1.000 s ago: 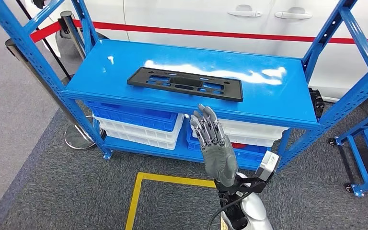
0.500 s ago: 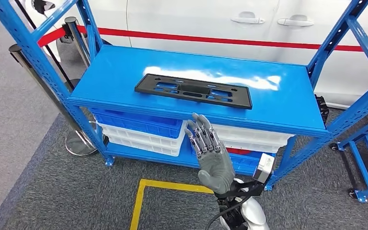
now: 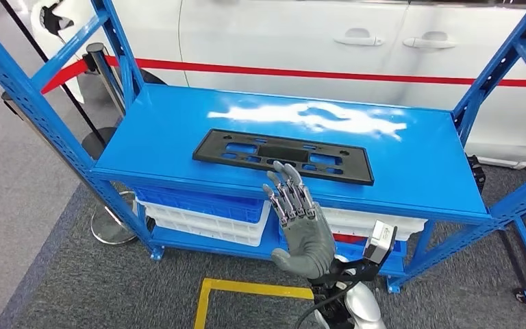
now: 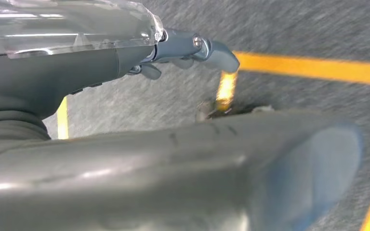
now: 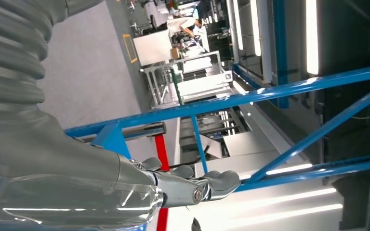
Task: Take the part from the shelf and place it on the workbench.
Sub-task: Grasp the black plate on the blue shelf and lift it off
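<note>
The fingers point(image 3: 289, 192) of the right hand point(image 3: 300, 223) were held straight and slightly apart, pointing up toward the shelf and holding nothing, their tips showing just over the front edge of the shelf top point(image 3: 411, 157) and over the near edge of the part point(image 3: 283, 155). Whether they touched it, I could not tell. The left hand point(image 4: 125, 144) hung low over grey carpet crossed by yellow floor tape point(image 4: 313, 68); its fingers point(image 4: 192, 50) reached out with nothing in them.

Going from left to right: a stanchion post point(image 3: 107, 75) with a red belt stood behind the left upright of the blue shelf. Under the top, blue and white bins point(image 3: 205, 216) were stacked on the lower level at the left. The part, a flat black rectangular frame with cut-outs, lay lengthwise on the shelf top, near the front edge and about midway between the side edges. Behind the shelf stood a white car point(image 3: 356, 48) with the red belt stretched in front of its doors. The shelf's right upright point(image 3: 500, 65) rose at the far right.
</note>
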